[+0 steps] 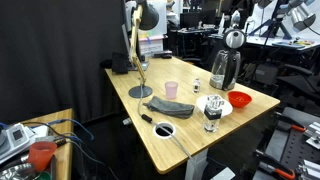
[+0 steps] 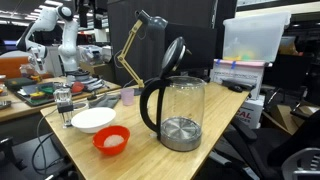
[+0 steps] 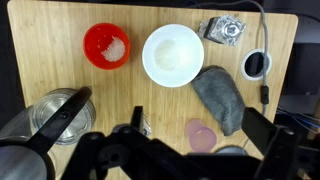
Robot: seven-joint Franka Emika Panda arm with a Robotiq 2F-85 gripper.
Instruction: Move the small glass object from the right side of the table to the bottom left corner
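The small glass object (image 1: 197,86) stands on the light-wood table (image 1: 195,140) between the pink cup (image 1: 172,89) and the dark kettle (image 1: 225,66). In the wrist view it glints (image 3: 144,125) right beside the left finger, with the pink cup (image 3: 200,133) between the fingers in the picture. My gripper (image 3: 200,135) is open and empty, high above the table (image 3: 40,72). I cannot make out the gripper in either exterior view. The glass object is hidden behind the kettle (image 2: 175,110) in an exterior view.
A white bowl (image 3: 173,55), a red bowl (image 3: 107,45), a glass with dark contents (image 3: 227,30), a grey cloth (image 3: 222,95), a black round object (image 3: 256,64) and the kettle (image 3: 55,115) stand on the table. A desk lamp (image 1: 137,60) stands at the far side.
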